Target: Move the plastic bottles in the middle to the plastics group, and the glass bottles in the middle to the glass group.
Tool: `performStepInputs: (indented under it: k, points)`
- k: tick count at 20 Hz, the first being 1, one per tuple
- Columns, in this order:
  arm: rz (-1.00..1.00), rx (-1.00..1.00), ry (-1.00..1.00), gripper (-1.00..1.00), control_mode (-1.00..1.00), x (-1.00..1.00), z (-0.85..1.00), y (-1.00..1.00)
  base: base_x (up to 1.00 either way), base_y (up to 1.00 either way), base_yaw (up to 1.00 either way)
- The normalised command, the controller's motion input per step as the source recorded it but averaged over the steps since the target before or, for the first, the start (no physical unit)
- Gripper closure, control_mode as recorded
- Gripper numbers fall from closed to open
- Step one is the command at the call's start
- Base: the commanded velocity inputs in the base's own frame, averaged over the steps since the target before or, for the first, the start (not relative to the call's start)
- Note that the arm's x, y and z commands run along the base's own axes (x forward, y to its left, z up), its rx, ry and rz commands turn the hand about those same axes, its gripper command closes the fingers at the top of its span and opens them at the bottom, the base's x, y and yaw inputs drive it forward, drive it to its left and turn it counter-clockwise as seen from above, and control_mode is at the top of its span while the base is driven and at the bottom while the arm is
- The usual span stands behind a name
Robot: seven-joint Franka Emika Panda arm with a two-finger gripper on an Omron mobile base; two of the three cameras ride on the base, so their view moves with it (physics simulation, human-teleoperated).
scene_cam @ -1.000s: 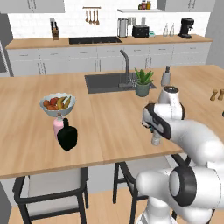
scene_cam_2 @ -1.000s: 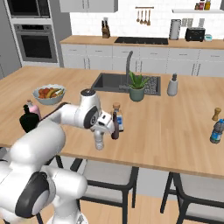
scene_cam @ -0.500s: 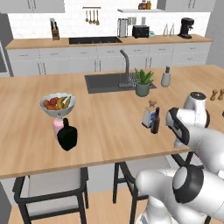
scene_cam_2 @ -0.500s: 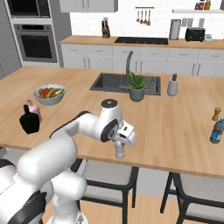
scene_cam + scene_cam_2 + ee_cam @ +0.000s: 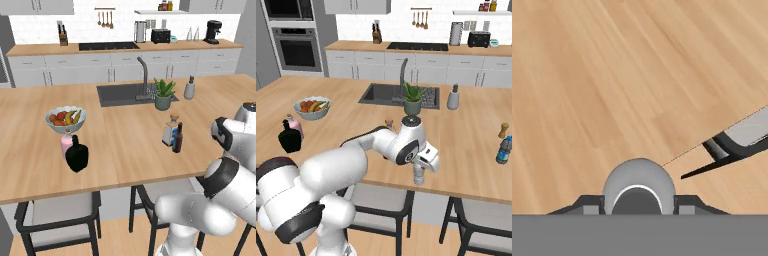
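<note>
**One bottle in the grip, two standing mid-counter**

One small clear plastic water bottle with a white cap (image 5: 419, 177) hangs upright under the two-finger gripper (image 5: 420, 169), close to the front edge of the pale wooden counter (image 5: 471, 125). In the hand view its domed, smooth white cap (image 5: 639, 180) sits squarely between the dark finger tips (image 5: 587, 202), which pinch it from both sides (body hidden beneath the cap). Whether its base touches the wood, I cannot tell. The counter's grain runs in long straight planks. Past its edge shows the dark metal frame and grey seat of a chair (image 5: 737, 135).

Mid-counter, well apart from the gripper:
- squarish clear glass bottle with blue label and tan cork stopper (image 5: 170, 131), upright, flat-sided.
- slim dark brown long-necked glass bottle (image 5: 177, 138), upright, just beside the squarish one on its right and slightly nearer the camera.

On the left of the counter:
- squat round-bodied black bottle with a short neck (image 5: 77, 155), glossy.
- pale pink bottle (image 5: 66, 144), touching or nearly touching the black one, behind it.
- pale round bowl of mixed fruit (image 5: 65, 117), just behind the pink bottle.

Elsewhere:
- dark rectangular sink (image 5: 120, 94) with a curved metal tap.
- green leafy plant in a grey pot (image 5: 163, 95) by the sink.
- small blue-tinted bottle (image 5: 503, 150) at the counter's far right edge, beside a little brown wooden mill (image 5: 502, 130).
</note>
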Motion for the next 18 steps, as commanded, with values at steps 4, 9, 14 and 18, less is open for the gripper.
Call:
performStepInputs:
  k: [4, 9, 14, 18]
  points:
    - [-0.26, 0.00, 0.03, 1.00, -1.00, 0.25, 0.16, -0.82, 0.00, 0.00, 0.00]
    - [-0.30, 0.00, 0.05, 1.00, -1.00, 0.22, 0.12, -0.83, 0.00, 0.00, 0.00]
    - [-0.29, 0.00, -0.01, 1.00, -1.00, 0.10, 0.03, -0.85, 0.00, 0.00, 0.00]
    - [-0.18, 0.05, -0.12, 1.00, -1.00, 0.07, 0.00, -0.78, 0.00, 0.00, 0.00]
